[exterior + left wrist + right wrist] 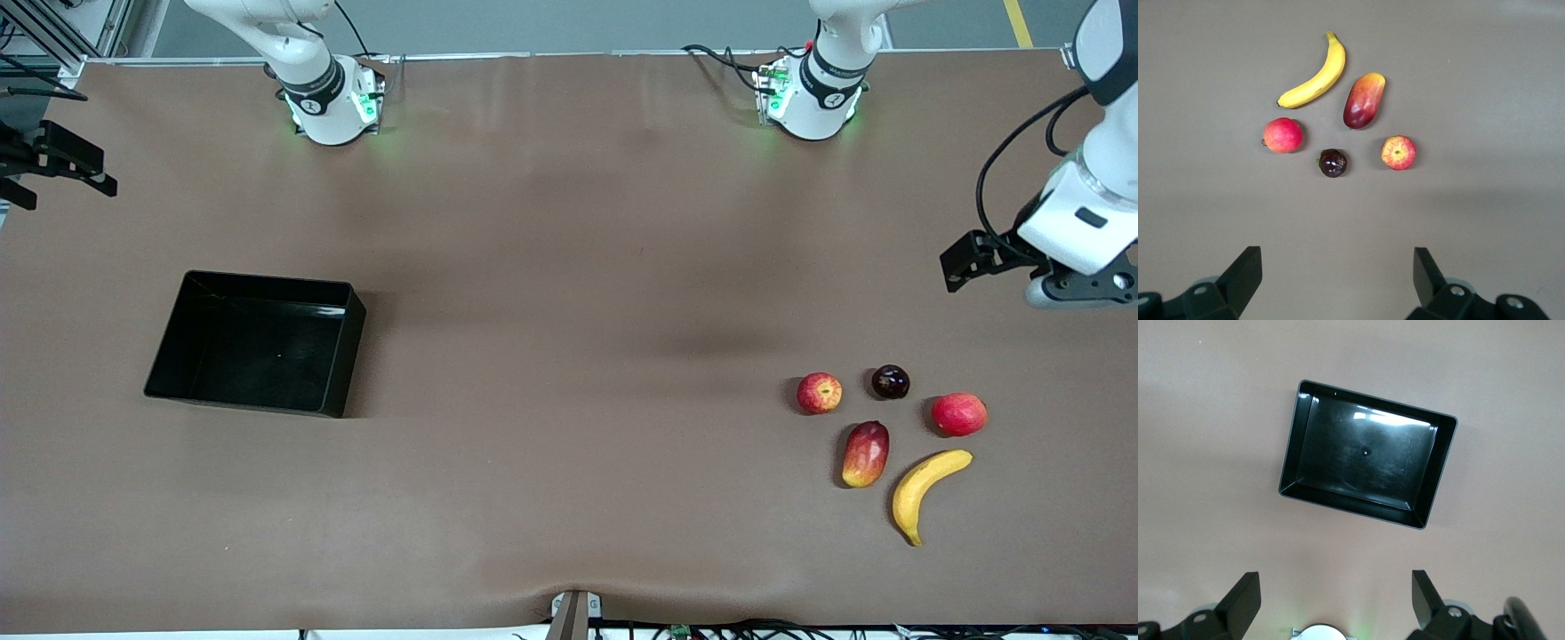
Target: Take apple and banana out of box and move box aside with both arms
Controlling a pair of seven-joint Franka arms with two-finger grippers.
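Brown tabletop | box empty; apple, banana out | left pincer, right pincer wide, aloft | risk: one-sided lift tips box.

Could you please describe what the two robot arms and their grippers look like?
Both arms are glossy white with dark grey joint bands; green lights glow at their bases. The left gripper is black, mounted under a white wrist block with a black cable looping alongside. The right gripper is black too. Each has two angular black fingers.
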